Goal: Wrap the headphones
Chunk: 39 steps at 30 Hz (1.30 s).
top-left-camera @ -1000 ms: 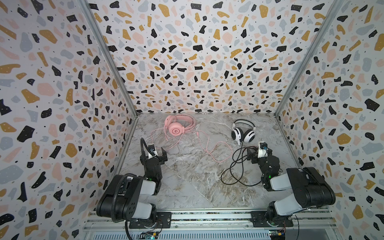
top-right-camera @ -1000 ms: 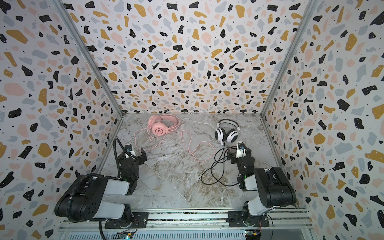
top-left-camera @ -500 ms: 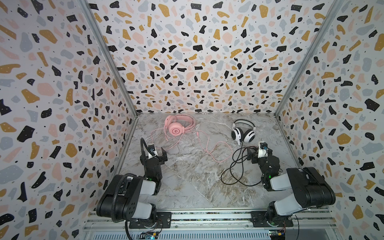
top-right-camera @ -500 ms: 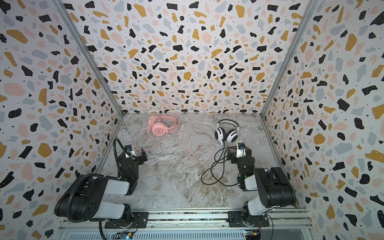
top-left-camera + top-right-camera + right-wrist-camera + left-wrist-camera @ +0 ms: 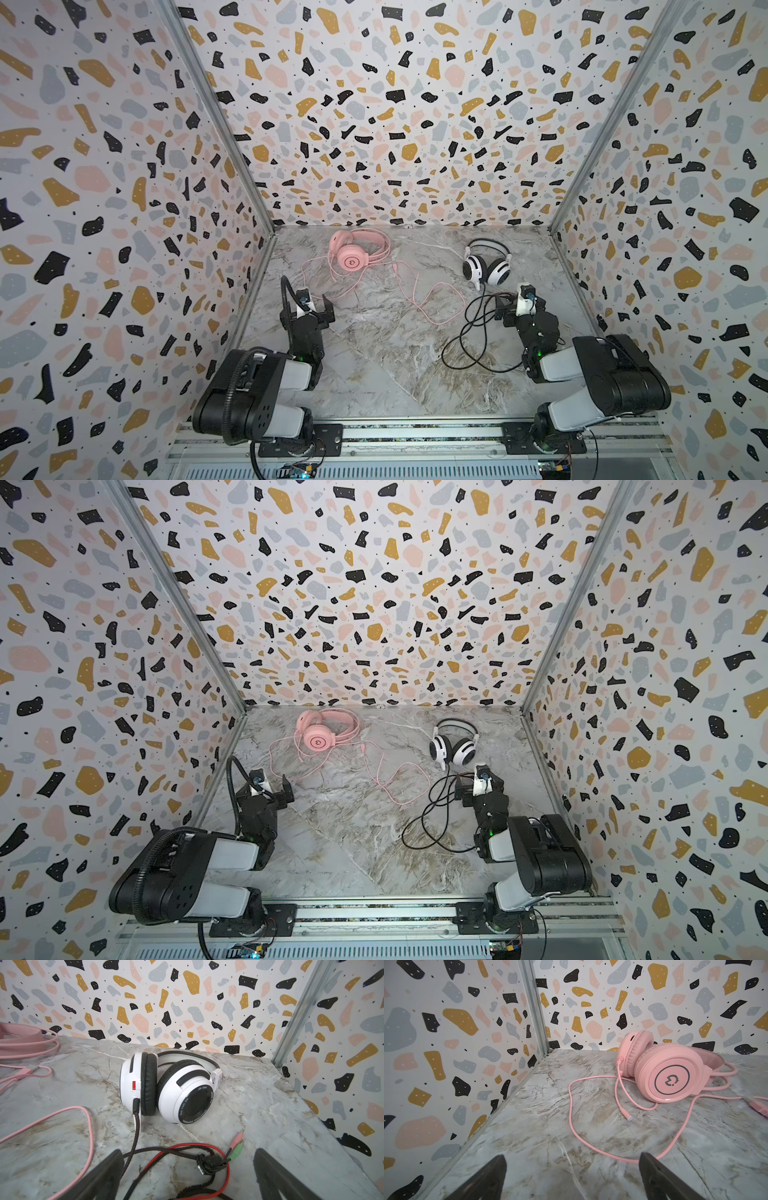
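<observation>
In both top views the pink headset (image 5: 353,253) and the white-and-black headset (image 5: 486,266) lie on the bench (image 5: 374,365) close under the back wall (image 5: 395,145). The left pincer (image 5: 308,309) and right pincer (image 5: 520,305) hang wide and empty, farther from that wall. In the left wrist view the pink cable (image 5: 572,1118) loops just ahead of the spread jaws; best to pinch it near the earcup and coil from there. In the right wrist view the black cable (image 5: 135,1132) bunches by its plugs (image 5: 236,1145), so gather loops slowly to avoid snags.
</observation>
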### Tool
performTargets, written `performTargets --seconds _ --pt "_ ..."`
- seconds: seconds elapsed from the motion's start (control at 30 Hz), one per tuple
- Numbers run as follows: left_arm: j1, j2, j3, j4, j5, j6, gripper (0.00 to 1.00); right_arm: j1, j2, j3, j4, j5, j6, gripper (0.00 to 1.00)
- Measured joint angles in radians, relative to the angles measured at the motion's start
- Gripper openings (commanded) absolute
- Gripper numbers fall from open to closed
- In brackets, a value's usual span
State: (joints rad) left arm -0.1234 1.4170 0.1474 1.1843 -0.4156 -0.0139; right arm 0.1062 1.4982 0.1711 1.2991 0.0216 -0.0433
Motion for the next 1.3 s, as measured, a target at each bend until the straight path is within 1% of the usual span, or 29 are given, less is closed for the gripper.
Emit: performTargets --seconds 0.17,0.3,0.4,0.47,0.5,0.57,0.63,0.67,0.73,0.8,0.83,0.93,1.07,1.13,1.3 --pt "0.0 -0.068 0.023 -0.085 0.01 0.0 1.0 0.03 -0.153 -0.006 -0.074 0.035 -0.015 0.99" --pt "0.0 -0.161 0.078 -0.223 0.005 -0.019 1.0 0.04 -0.312 -0.022 -0.11 0.042 -0.001 0.99" --pt "0.0 -0.199 0.134 -0.328 -0.002 -0.051 1.0 0.04 -0.451 -0.04 -0.134 0.02 0.089 0.99" --pt "0.0 -0.214 0.175 -0.415 -0.021 -0.091 1.0 0.03 -0.512 -0.011 -0.213 -0.03 0.177 0.99" --pt "0.0 -0.217 0.191 -0.451 -0.031 -0.108 1.0 0.026 -0.518 0.013 -0.255 -0.06 0.21 1.0" --pt "0.0 -0.224 0.222 -0.523 -0.053 -0.143 1.0 0.019 -0.492 0.088 -0.334 -0.144 0.284 0.97" --pt "0.0 -0.228 0.248 -0.588 -0.055 -0.172 1.0 0.028 -0.425 0.173 -0.396 -0.235 0.365 0.96" --pt "0.0 -0.228 0.258 -0.612 -0.05 -0.182 1.0 0.043 -0.394 0.201 -0.415 -0.262 0.393 0.96" --pt "0.001 -0.228 0.29 -0.678 -0.024 -0.2 1.0 0.121 -0.322 0.238 -0.45 -0.299 0.439 0.96" --pt "0.001 -0.222 0.342 -0.757 0.01 -0.217 1.0 0.221 -0.26 0.251 -0.485 -0.315 0.451 0.95" --pt "0.001 -0.211 0.385 -0.809 0.027 -0.226 1.0 0.266 -0.229 0.257 -0.502 -0.318 0.451 0.92" --pt "0.001 -0.153 0.539 -0.935 0.079 -0.245 1.0 0.385 -0.153 0.259 -0.511 -0.315 0.443 0.91" --pt "0.001 -0.052 0.728 -1.061 0.141 -0.256 1.0 0.505 -0.128 0.231 -0.451 -0.238 0.423 0.91" --pt "0.001 0.018 0.83 -1.131 0.171 -0.254 1.0 0.552 -0.108 0.233 -0.427 -0.207 0.415 0.9" --pt "0.001 0.271 1.153 -1.336 0.24 -0.223 1.0 0.654 -0.059 0.248 -0.417 -0.131 0.398 0.9"
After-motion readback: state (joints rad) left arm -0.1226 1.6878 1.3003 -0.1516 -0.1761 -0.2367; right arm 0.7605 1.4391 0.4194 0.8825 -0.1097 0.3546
